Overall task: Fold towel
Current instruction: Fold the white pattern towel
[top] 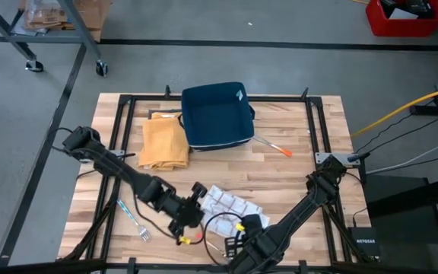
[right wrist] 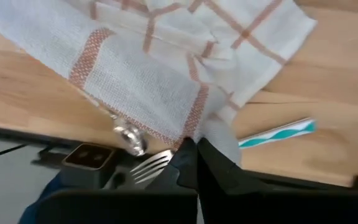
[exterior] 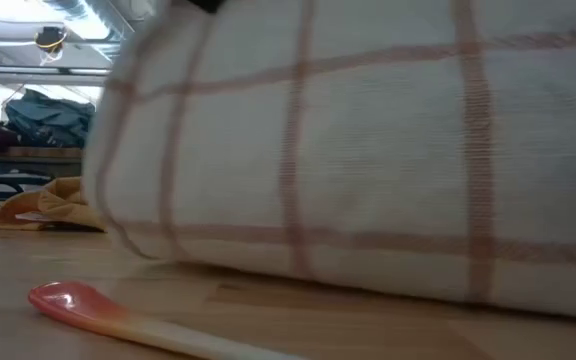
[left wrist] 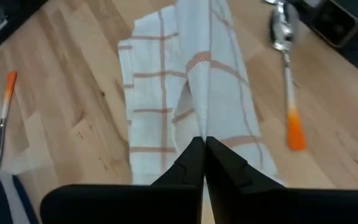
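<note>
— So where do we find the towel (top: 230, 204)?

— We see it near the table's (top: 295, 171) front edge, about six o'clock from the blue bin (top: 215, 114), white with orange-brown checks, bunched and partly lifted between the two arms.

— And the left gripper (left wrist: 202, 144)?

— We see its fingers pressed together on a raised fold at the towel's nine o'clock end. The cloth runs away from it in a ridge.

— The right gripper (right wrist: 194, 144)?

— Pinched together too, on a corner at the towel's four o'clock side. We can see a fork (right wrist: 146, 163) and a striped handle (right wrist: 277, 133) just beside that corner.

— Anything else around?

— A yellow cloth (top: 164, 141) lies at nine o'clock of the bin, touching it. An orange-tipped utensil (top: 271, 146) lies at four o'clock of the bin, and a spoon (left wrist: 286, 68) with an orange handle lies beside the towel. From table height we see the towel filling the view, with a pink spoon (exterior: 118, 320) lying in front.
</note>
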